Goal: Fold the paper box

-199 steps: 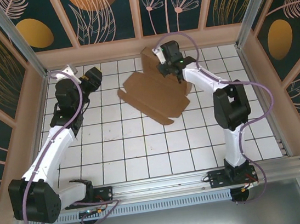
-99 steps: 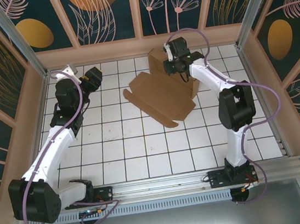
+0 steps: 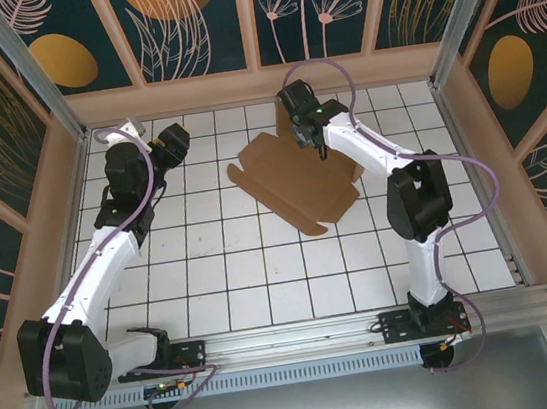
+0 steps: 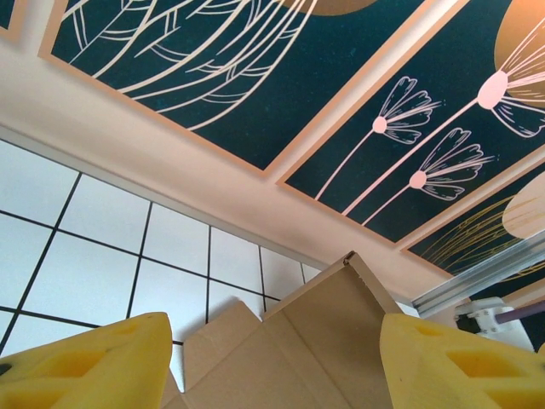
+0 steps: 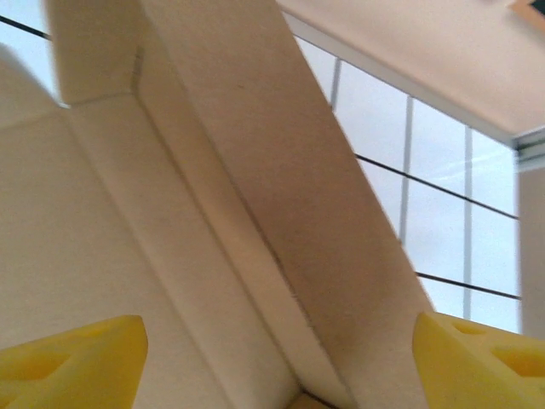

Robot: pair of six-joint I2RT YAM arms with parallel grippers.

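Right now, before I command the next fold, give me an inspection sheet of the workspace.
Surface: white gridded table, flat, no spills seen.
Job's things: paper box, a brown die-cut sheet lying mostly flat at far centre; one flap at its far edge stands up.
Clutter: nothing seen.
Hands: left hand open, left of the box, not touching it. Right hand open, over the box beside the raised flap; contact cannot be told.
Cables: purple cables loop along both arms, clear of the box.
Surroundings: painted walls on three sides, metal frame rail at the near edge.
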